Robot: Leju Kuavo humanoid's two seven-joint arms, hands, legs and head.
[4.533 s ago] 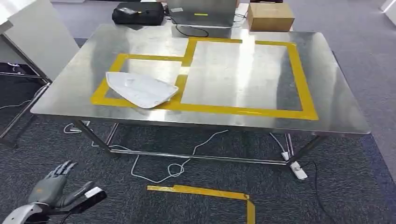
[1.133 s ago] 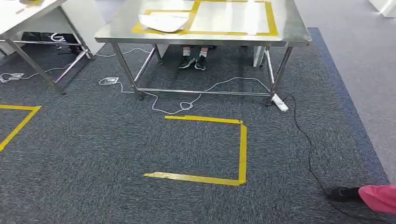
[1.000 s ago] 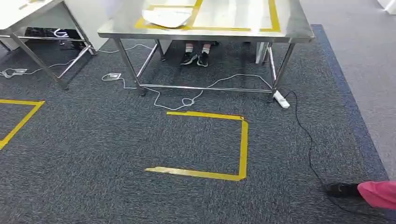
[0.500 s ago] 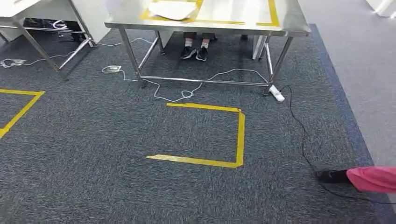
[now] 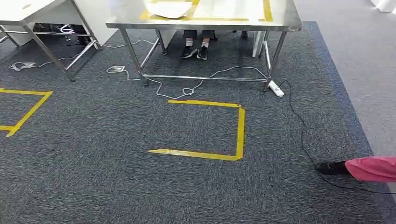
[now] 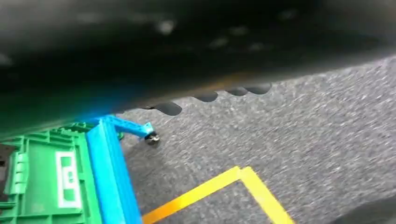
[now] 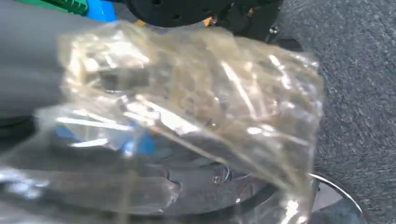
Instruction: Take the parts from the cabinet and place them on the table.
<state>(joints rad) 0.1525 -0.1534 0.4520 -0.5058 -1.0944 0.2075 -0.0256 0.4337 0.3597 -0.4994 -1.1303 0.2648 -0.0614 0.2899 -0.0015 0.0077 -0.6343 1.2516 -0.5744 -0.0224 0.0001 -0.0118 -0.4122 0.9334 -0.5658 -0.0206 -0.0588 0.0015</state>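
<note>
Left hand's fingers: cannot tell how they are lying. White part (image 5: 169,8) is lying on the steel counter (image 5: 280,19), over its yellow tape. Right hand (image 7: 28,70) is gripping a clear bag of parts (image 7: 196,107) above the carpet.

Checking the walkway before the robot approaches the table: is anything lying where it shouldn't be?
A white cable loops loosely over the carpet in front of the steel table, and a black cable trails from a white power strip toward a person's shoe. Both look like trip hazards.
</note>
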